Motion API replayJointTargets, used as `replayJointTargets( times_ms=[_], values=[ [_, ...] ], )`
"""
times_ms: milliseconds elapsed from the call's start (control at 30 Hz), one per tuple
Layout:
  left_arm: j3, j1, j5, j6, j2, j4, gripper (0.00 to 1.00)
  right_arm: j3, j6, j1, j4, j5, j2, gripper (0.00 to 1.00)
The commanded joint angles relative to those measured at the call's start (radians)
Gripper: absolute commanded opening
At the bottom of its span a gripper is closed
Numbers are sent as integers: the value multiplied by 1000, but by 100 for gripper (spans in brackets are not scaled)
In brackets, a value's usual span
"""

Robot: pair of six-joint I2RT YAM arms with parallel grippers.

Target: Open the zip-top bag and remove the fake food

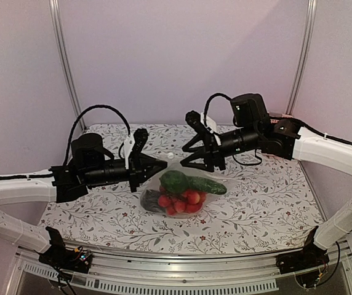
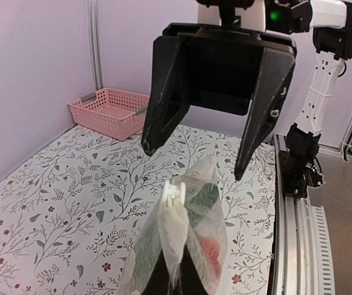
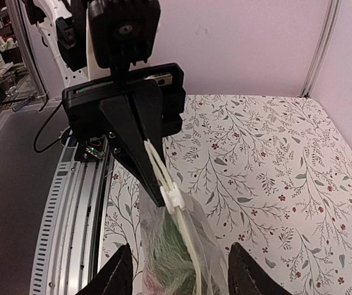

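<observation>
The zip-top bag (image 1: 185, 192) hangs tilted over the middle of the table, lower end resting on the cloth. Inside it is the fake food (image 1: 182, 200): red pieces, a round green piece and a dark green cucumber. My left gripper (image 1: 162, 165) is shut on the bag's zip strip (image 3: 157, 166), just behind the white slider (image 3: 177, 200). In the left wrist view the strip (image 2: 175, 221) rises from between my left gripper's (image 2: 176, 279) dark fingers. My right gripper (image 1: 187, 156) stands open, its fingertips (image 3: 117, 273) either side of the bag's top and apart from it.
A pink slatted basket (image 2: 111, 110) sits at a corner of the floral tablecloth (image 1: 268, 203) by the wall. A metal rail (image 2: 299, 246) runs along the table's near edge by the arm bases. Frame posts (image 1: 65, 61) stand at the back corners.
</observation>
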Motion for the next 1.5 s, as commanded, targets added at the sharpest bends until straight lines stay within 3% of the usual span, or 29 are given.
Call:
replayJointTargets(
  times_ms=[0, 533, 967, 1200, 1467],
  values=[
    [-32, -8, -11, -17, -23, 40, 0, 13, 24, 11, 83, -96, 1, 53],
    [-73, -8, -2, -36, -61, 77, 0, 123, -1, 52, 84, -135, 130, 52],
    [-104, -4, -17, -59, -88, 110, 0, 126, -3, 54, 78, -86, 157, 11],
    [-117, 29, -24, -109, -101, 144, 0, 86, -16, 54, 78, -41, 130, 2],
    [-183, 54, -84, -170, -176, 207, 0, 56, -18, 51, 68, 7, 135, 1]
  ],
)
